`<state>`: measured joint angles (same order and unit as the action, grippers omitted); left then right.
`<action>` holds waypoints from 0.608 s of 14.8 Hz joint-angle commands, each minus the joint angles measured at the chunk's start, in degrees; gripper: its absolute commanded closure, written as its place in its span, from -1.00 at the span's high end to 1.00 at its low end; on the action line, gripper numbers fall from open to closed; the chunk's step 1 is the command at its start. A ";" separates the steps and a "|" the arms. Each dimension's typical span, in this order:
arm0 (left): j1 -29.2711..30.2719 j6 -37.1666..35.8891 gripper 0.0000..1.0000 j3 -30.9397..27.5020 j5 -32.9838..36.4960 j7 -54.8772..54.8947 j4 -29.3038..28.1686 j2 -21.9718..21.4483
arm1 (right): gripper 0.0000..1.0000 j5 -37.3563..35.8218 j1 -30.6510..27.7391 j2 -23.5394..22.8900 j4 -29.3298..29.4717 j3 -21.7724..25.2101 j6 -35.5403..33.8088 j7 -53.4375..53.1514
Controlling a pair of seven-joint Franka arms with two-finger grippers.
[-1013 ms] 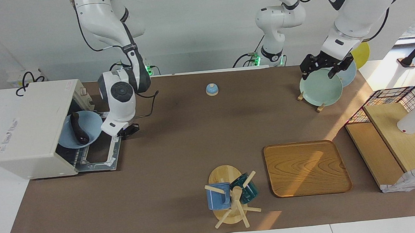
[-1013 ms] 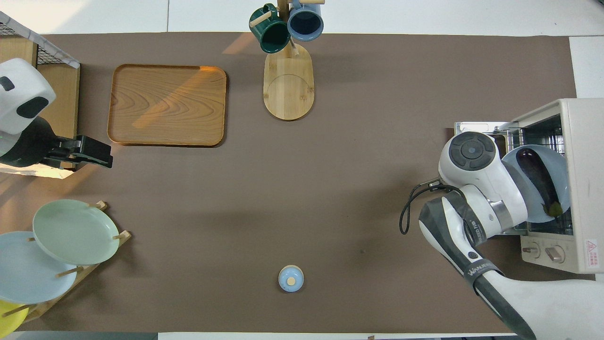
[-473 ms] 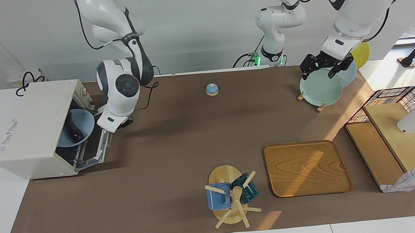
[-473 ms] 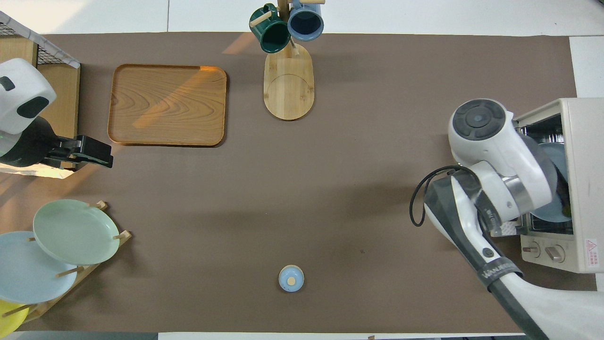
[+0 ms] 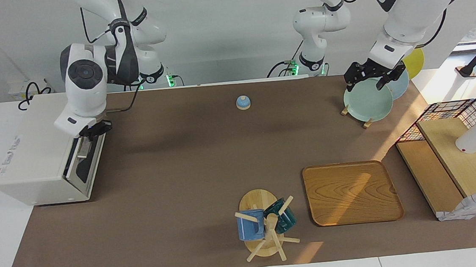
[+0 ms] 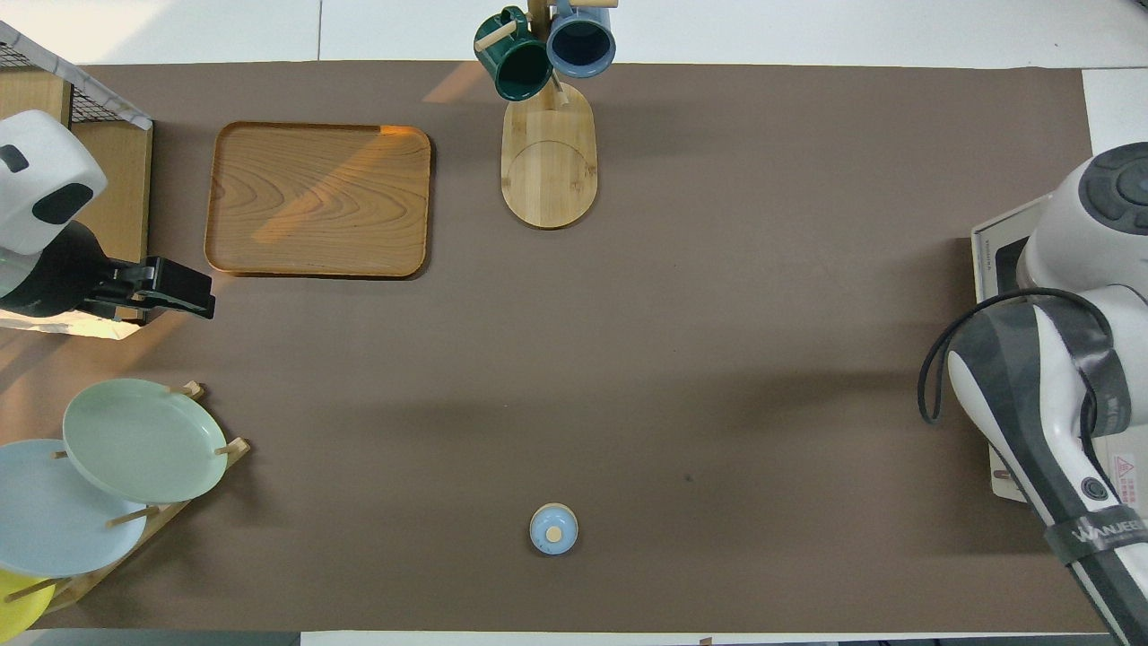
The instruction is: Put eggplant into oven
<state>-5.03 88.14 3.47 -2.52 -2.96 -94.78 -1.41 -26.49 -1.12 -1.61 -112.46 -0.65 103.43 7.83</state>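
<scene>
The cream-white oven (image 5: 35,153) stands at the right arm's end of the table, and only its corner (image 6: 994,260) shows in the overhead view. Its dark glass door (image 5: 84,162) stands almost upright, nearly closed against the front. The eggplant is hidden from both views. My right gripper (image 5: 93,131) is shut at the door's top edge, by the handle; in the overhead view the right arm covers it. My left gripper (image 5: 367,81) waits open and empty above the plate rack, and its black fingers (image 6: 184,299) show in the overhead view.
A small blue bell (image 5: 243,102) sits near the robots at mid-table. Plates, a pale green one (image 5: 367,102) foremost, lean in a rack at the left arm's end. A wooden tray (image 5: 352,192), a mug tree (image 5: 264,227) and a wire-and-wood shelf (image 5: 456,150) lie farther out.
The oven door has swung up from lying flat to nearly closed, my right gripper rising with it. The blue plate with the eggplant has gone out of sight. The left arm has not moved.
</scene>
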 commanded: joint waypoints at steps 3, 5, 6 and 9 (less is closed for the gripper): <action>0.29 0.02 1.00 0.22 0.50 -0.38 0.03 -0.26 | -0.53 6.51 -0.29 2.31 2.84 -0.14 -6.81 0.70; 0.29 0.02 1.00 0.22 0.50 -0.38 0.03 -0.26 | 0.38 10.65 -0.72 2.67 9.07 -0.05 -13.93 0.96; 0.29 0.02 1.00 0.22 0.50 -0.38 0.03 -0.26 | 0.77 14.32 -0.73 3.02 11.97 0.04 -15.44 0.96; 0.29 0.02 1.00 0.22 0.50 -0.38 0.03 -0.26 | 1.00 19.53 -0.73 2.58 16.56 0.12 -15.37 0.88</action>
<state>-5.03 88.14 3.47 -2.52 -2.96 -94.78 -1.41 -10.25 -1.18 2.27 -99.11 -0.45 88.85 7.94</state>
